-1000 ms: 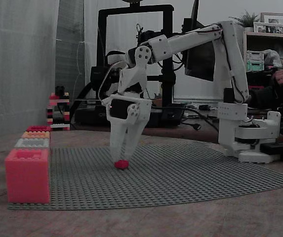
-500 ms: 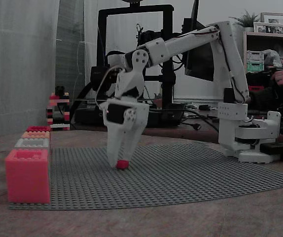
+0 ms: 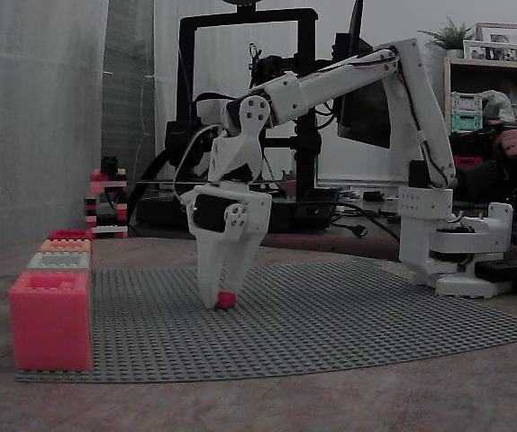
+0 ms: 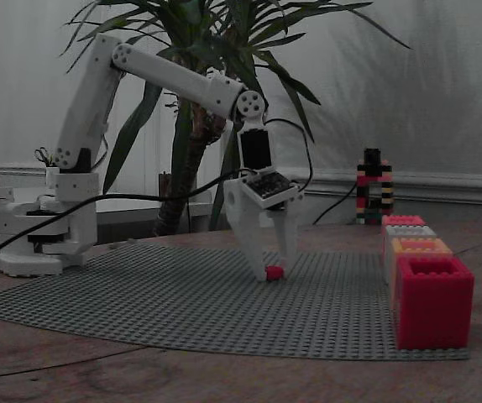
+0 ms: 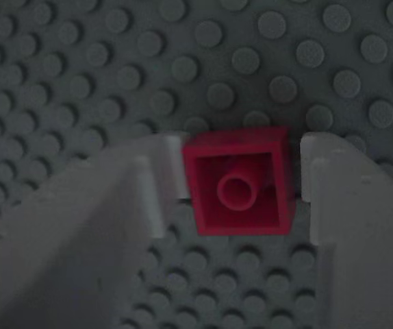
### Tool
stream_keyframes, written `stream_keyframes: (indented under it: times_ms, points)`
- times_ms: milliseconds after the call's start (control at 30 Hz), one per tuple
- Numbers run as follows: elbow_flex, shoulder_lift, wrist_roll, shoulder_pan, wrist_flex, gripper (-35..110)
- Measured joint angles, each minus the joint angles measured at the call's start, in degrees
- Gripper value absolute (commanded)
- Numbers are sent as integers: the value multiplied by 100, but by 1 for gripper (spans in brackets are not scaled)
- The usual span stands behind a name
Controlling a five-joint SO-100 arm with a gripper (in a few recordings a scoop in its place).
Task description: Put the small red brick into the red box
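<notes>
Grey studded baseplate (image 3: pixel 331 324) covers our tabletop; at mid-frame the gripper (image 3: pixel 220 301) points down, fingers narrowly flanking the small red brick (image 5: pixel 239 180), seemingly touching it. We see the red box (image 4: pixel 403 222) far right.

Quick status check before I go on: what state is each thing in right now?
gripper: down at the baseplate, fingers either side of the brick, not clearly clamped
brick: on the baseplate, between the fingers, underside up
red box: at one end of the box row, hollow top, nothing seen in it
baseplate: flat on the table
</notes>
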Motion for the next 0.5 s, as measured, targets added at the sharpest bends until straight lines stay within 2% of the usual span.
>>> stream_keyframes:
  times_ms: [500]
  points:
    - [-334,-35,404,-9,299,0]
